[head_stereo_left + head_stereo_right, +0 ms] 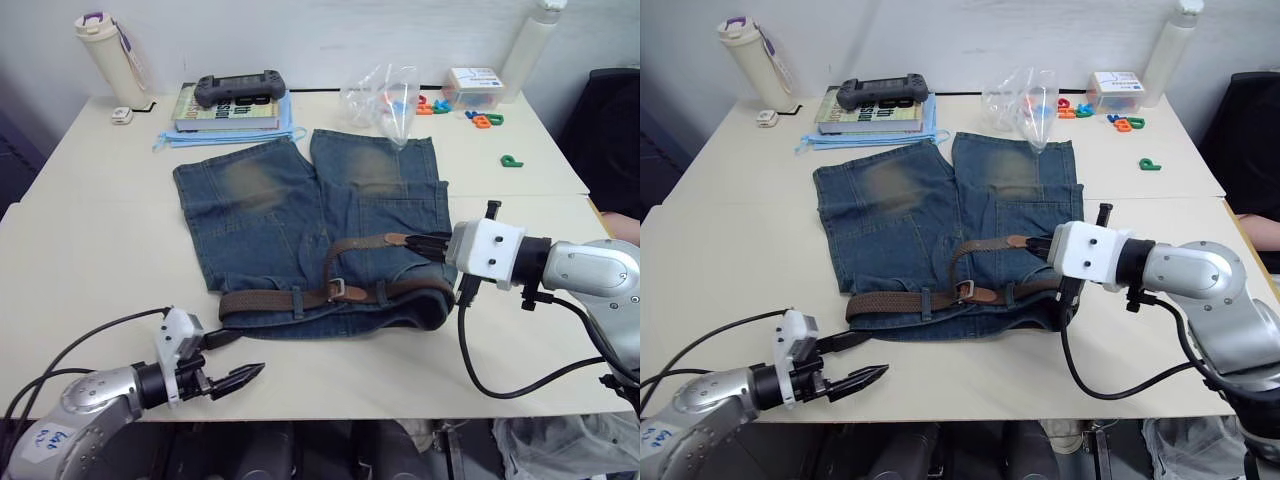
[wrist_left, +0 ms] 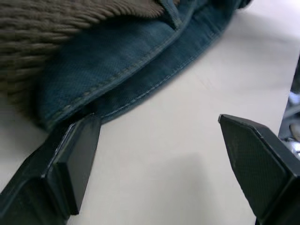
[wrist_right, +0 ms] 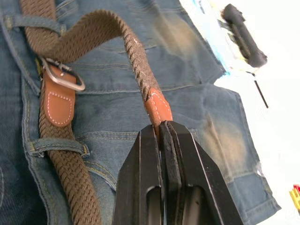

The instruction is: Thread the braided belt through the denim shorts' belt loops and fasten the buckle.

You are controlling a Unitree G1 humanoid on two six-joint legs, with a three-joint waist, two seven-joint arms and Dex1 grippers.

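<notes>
The long dark brown braided belt [image 1: 300, 298] with tan leather ends is lying along the waistband of the blue denim shorts [image 1: 270, 215], which are spreading flat on the pale tabletop [image 1: 90, 240] with their faded yellowish-brown patches facing up and the waist turned toward the robot. The woven strap is passing under several short blue denim belt loops [image 3: 58, 146] on the waistband, and its free end is looping up off the cloth through the small dull metal buckle [image 3: 63, 77] with its stitched tan tab. The right gripper [image 3: 159, 129] is pinching the tan leather tip of that loose end tightly between its two black fingers, holding it just above the right side of the shorts. The left gripper [image 1: 235, 378] is hovering near the table's front edge, just beside the waistband's left corner, with its fingers [image 2: 75, 154] spread wide and holding nothing. Farther back, a dark game controller [image 1: 238, 87] is resting on a book [image 1: 225, 112], a crumpled clear plastic bag [image 1: 385, 98] is sitting near the leg hems, coloured letter shapes [image 1: 485, 118] are scattering to the right, and a cream bottle [image 1: 105, 55] is standing at the far left corner
</notes>
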